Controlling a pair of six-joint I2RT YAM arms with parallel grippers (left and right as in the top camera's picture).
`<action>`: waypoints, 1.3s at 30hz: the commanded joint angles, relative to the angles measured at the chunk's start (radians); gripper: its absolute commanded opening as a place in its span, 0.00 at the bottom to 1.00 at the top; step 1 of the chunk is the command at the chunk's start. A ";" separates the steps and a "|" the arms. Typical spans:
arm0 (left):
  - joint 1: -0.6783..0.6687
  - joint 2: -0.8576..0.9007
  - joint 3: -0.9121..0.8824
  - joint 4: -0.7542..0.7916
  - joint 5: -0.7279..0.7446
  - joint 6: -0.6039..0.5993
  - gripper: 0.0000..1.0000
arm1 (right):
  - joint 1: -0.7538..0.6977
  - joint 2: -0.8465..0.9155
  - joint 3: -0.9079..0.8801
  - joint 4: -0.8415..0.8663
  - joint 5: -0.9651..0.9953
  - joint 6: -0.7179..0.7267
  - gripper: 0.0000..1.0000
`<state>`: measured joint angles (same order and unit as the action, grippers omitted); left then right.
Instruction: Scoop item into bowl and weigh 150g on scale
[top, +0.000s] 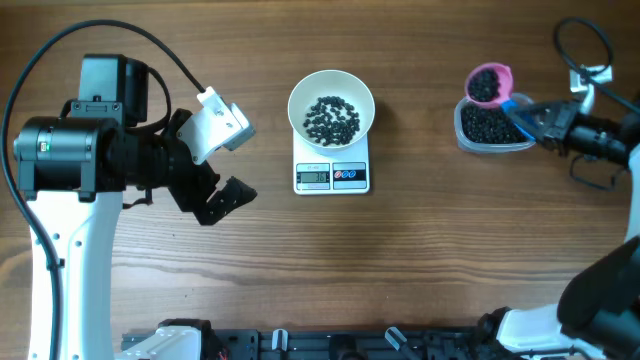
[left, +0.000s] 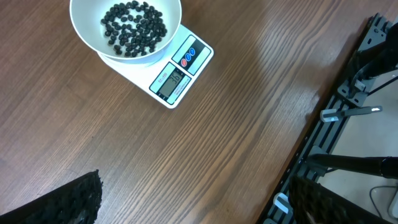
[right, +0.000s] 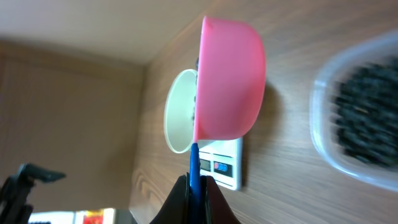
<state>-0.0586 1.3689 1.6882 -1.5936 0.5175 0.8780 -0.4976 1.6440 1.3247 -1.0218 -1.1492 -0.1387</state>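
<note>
nearest the robot's side, the brown wooden table (top: 400, 260) lies bare. on the left, the left gripper (top: 228, 162) hangs above the wood with its jaws spread wide and nothing between them; two black ribbed fingers edge into the left wrist view.

further in, at the middle of the table, the scale (top: 332, 176) is a small white rectangle with its grey display and one red and two blue buttons along the near edge. dark digits show on the display, too small to read with certainty. the white bowl (top: 297, 100) sits on the scale's far part, round and plain. in it the black beads (top: 332, 118) lie as a loose, thin scatter of small round glossy pieces, with white showing between them.

at the far right, a clear tub (top: 462, 135) holds a much denser dark heap of the same beads. the right gripper (top: 535, 118) is pinched tight on the blue handle of a pink scoop (top: 488, 84), which sits over the tub's far edge, mouth up and full of beads. the right wrist view shows the scoop's smooth pink outside.
</note>
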 joint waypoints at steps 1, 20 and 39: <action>0.006 -0.009 0.011 -0.001 -0.003 0.012 1.00 | 0.087 -0.080 -0.008 0.058 -0.058 0.142 0.04; 0.006 -0.009 0.011 -0.001 -0.003 0.012 1.00 | 0.515 -0.131 -0.008 0.322 0.161 0.253 0.04; 0.006 -0.009 0.011 -0.001 -0.003 0.012 1.00 | 0.625 -0.129 -0.009 0.347 0.454 0.053 0.04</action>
<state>-0.0586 1.3689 1.6882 -1.5936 0.5175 0.8780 0.1219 1.5330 1.3209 -0.6937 -0.7403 -0.0360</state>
